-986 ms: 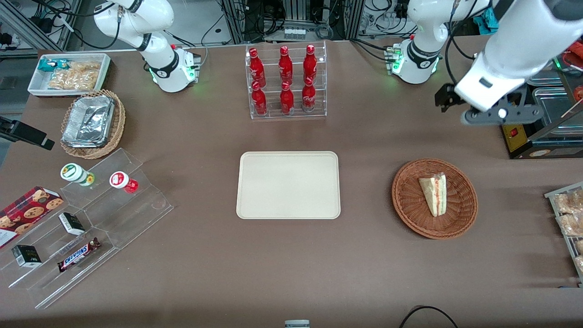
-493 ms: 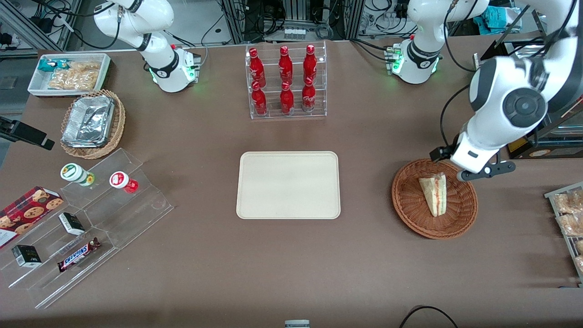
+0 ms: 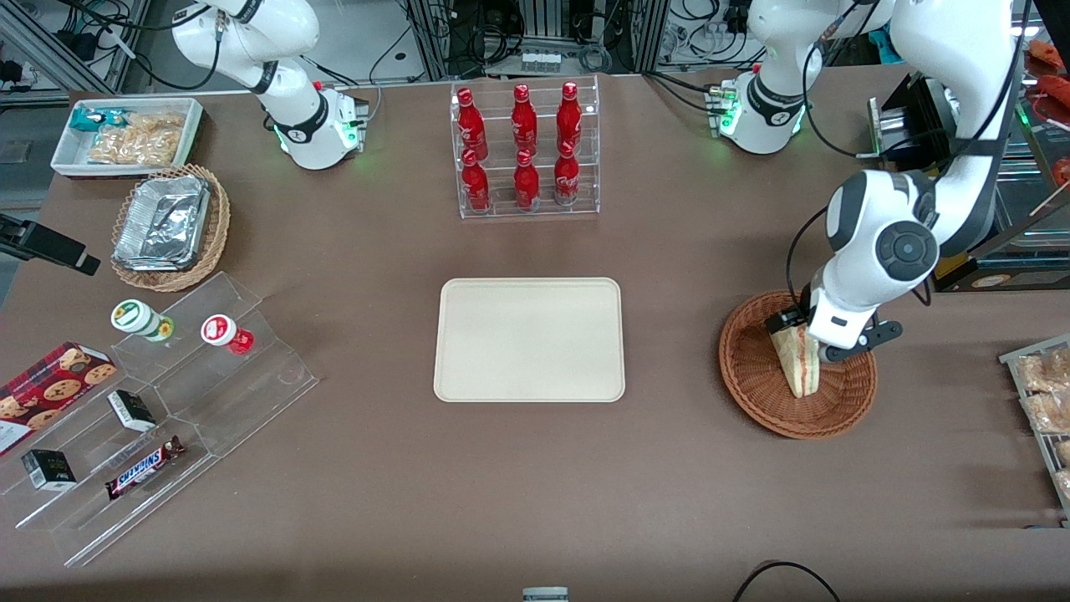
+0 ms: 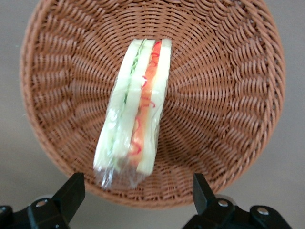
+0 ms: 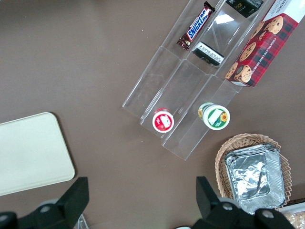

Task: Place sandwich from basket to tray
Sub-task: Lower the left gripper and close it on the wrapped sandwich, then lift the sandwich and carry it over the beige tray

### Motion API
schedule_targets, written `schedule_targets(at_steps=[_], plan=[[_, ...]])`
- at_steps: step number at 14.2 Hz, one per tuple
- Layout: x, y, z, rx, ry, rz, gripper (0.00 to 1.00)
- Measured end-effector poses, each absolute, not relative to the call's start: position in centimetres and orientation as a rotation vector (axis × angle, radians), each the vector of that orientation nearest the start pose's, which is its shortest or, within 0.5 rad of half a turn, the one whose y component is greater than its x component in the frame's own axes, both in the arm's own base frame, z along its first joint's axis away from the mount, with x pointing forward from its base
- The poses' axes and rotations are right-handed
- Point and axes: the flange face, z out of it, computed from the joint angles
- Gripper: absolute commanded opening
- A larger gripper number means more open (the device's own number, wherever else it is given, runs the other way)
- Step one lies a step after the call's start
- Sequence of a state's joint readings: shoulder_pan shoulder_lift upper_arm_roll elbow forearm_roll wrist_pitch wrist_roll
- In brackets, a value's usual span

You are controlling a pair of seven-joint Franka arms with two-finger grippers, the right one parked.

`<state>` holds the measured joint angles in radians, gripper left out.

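Note:
The sandwich [image 3: 799,374], a plastic-wrapped white wedge with red and green filling, lies in the round reddish-brown wicker basket [image 3: 744,368] toward the working arm's end of the table. My gripper [image 3: 815,341] hangs low over the sandwich end that lies farther from the front camera, hiding that end in the front view. In the left wrist view the sandwich [image 4: 138,109] lies along the middle of the basket [image 4: 228,95]. The gripper [image 4: 137,187] is open, its two black fingers [image 4: 72,190] wide apart over the basket with nothing held between them. The beige tray [image 3: 529,339] lies bare at mid-table.
A clear rack of red bottles [image 3: 525,150] stands farther from the camera than the tray. Toward the parked arm's end are an acrylic stand with snacks [image 3: 159,418], a lighter basket of foil trays [image 3: 171,226] and a white bin [image 3: 125,134]. Bagged snacks [image 3: 1045,401] lie beside the basket.
The left arm has come down from high above the table's edge, toward the camera, to just over the basket and the sandwich. The sandwich has not moved.

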<state>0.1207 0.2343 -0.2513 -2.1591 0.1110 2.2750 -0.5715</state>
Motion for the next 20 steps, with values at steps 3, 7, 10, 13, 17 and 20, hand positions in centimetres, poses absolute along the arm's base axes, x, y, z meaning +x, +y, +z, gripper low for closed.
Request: schedule_targets(at_steps=[3, 7, 10, 13, 17, 20], plan=[[54.9, -5.8, 26.3, -3.032, -0.591, 0.162, 1.0], [55.1, -5.5, 24.7, -3.047, -0.568, 0.168, 0.34], [55.3, -5.4, 23.7, -3.052, -0.567, 0.176, 0.11], [56.0, -5.4, 24.4, -3.058, -0.571, 0.148, 0.1], [58.6, -6.7, 29.8, -3.053, -0.544, 0.132, 0.11], [59.2, -14.7, 38.2, -3.032, -0.453, 0.206, 0.12]])
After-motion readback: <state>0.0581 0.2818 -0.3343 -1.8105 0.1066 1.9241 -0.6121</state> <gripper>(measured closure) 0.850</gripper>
